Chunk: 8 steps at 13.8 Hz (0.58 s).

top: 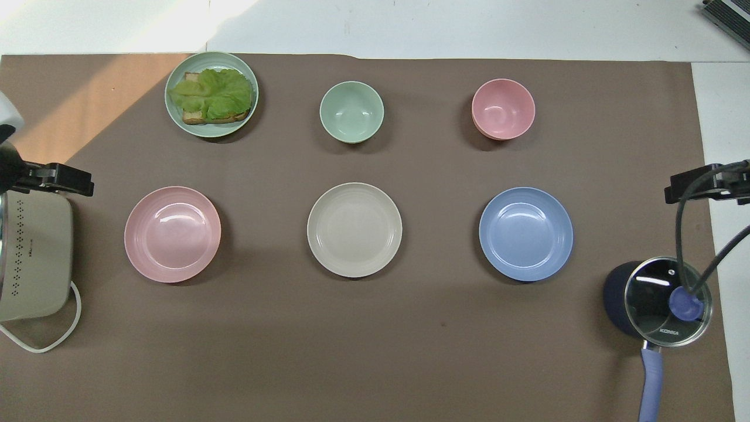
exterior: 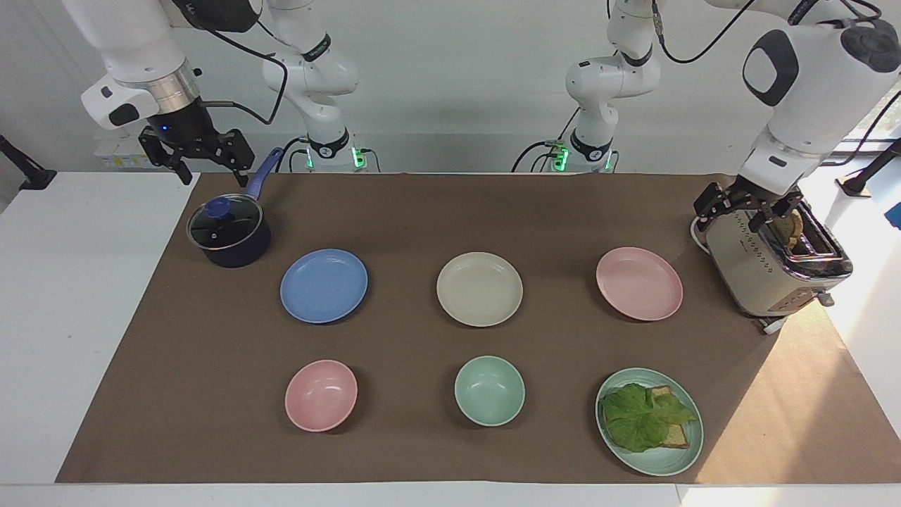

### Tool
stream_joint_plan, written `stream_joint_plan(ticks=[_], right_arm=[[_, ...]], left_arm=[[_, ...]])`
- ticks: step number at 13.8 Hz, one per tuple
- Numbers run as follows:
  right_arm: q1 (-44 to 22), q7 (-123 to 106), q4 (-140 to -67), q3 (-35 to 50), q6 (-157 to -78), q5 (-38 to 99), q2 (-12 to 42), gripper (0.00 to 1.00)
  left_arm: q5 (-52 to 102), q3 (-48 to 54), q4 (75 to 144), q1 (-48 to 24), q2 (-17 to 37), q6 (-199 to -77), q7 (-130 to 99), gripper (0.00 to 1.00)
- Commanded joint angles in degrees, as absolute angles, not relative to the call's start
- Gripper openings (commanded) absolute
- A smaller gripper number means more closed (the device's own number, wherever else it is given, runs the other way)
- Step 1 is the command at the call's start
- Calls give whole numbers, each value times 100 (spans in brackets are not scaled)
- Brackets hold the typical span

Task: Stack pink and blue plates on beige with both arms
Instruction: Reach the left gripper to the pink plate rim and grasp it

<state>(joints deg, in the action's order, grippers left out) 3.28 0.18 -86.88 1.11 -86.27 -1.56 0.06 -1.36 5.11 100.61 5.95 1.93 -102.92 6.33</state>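
Three equal plates lie in a row across the brown mat: the blue plate (exterior: 324,285) (top: 526,233) toward the right arm's end, the beige plate (exterior: 479,289) (top: 354,229) in the middle, and the pink plate (exterior: 639,283) (top: 173,234) toward the left arm's end. Nothing lies on any of them. My left gripper (exterior: 732,211) (top: 64,177) hangs open and empty over the toaster's edge, beside the pink plate. My right gripper (exterior: 211,169) (top: 697,184) waits open and empty in the air by the pot.
A dark pot (exterior: 229,232) with a glass lid and blue handle stands beside the blue plate. A toaster (exterior: 774,271) holding toast sits at the left arm's end. Farther from the robots are a pink bowl (exterior: 321,395), a mint bowl (exterior: 489,390) and a mint plate (exterior: 676,461) with lettuce and toast.
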Motion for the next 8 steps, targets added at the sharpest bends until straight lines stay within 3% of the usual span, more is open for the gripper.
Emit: stream_joint_plan(ticks=[1,5,8], right_arm=[[369,114,-8728,158,-8613,-193,-26,100],[369,114,-8728,158,-8613,-185,-26,100],[369,114,-8728,158,-8613,-185,-26,100]], left_arm=[[-141,536,11142,720,105,-11326,677,100],[-141,545,11382,940,816,-11935,677,100],[-132,545,11443,1020,1054,-11936,642,100]])
